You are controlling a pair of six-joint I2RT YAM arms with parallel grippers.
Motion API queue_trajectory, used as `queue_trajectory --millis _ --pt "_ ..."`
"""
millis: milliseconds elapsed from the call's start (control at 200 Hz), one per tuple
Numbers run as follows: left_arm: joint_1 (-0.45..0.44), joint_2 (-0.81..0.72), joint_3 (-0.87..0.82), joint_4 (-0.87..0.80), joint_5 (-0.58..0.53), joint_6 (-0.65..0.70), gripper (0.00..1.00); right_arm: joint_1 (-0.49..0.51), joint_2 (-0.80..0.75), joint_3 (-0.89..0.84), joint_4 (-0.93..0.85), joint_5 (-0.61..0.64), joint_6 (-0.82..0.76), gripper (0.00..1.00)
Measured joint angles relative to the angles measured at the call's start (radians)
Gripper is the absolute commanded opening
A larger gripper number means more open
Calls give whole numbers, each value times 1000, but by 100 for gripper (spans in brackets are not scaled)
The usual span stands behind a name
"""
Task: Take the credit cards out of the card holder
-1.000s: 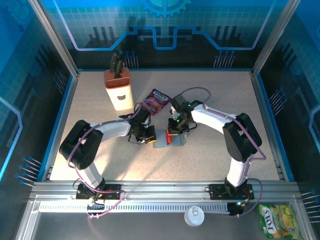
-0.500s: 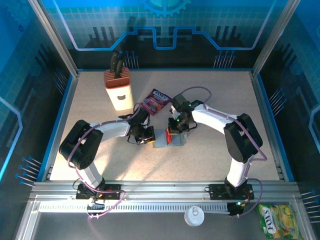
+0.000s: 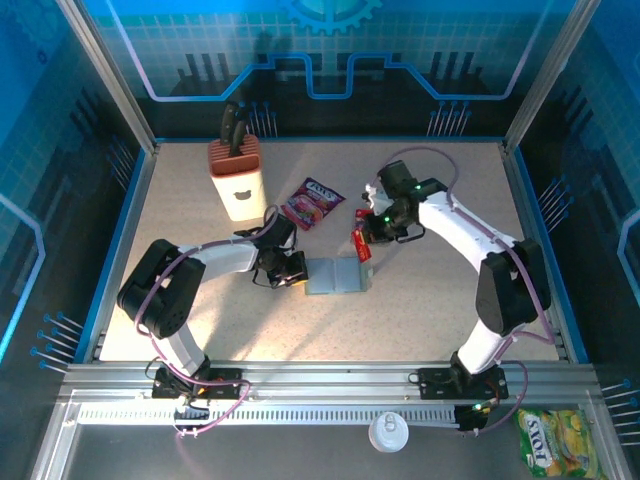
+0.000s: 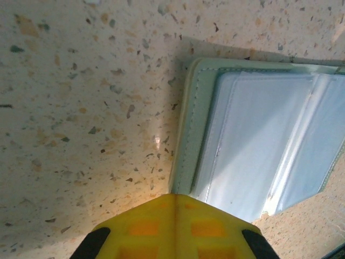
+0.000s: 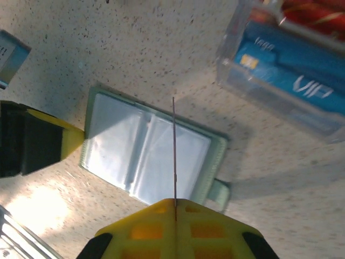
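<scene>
Just beyond the far right corner of the card holder (image 3: 335, 276), open flat with its long axis left to right, the right gripper (image 5: 175, 208) is clenched on a red credit card (image 3: 360, 243), while the left gripper (image 4: 173, 205), fingers closed, rests on its left edge

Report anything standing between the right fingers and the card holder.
Nothing visible does. The right fingers, shut on a thin card seen edge-on, hang over the open card holder with clear air between. The left fingers press only the holder's edge, off to one side.
</scene>
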Motion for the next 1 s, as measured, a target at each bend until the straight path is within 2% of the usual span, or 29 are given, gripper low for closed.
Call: queue_trajectory --millis 325,615,800,1001 --pt "5 -23 1 -23 -15 16 17 -60 16 186 -133 84 -435 0" --pt "6 -76 31 -92 -52 40 19 -64 148 395 -268 92 -841 0" --pt "6 -84 68 -142 -65 55 20 -66 266 537 -346 94 -994 0" --pt "6 -85 124 -208 -85 82 20 -89 411 711 -412 95 -1069 0"
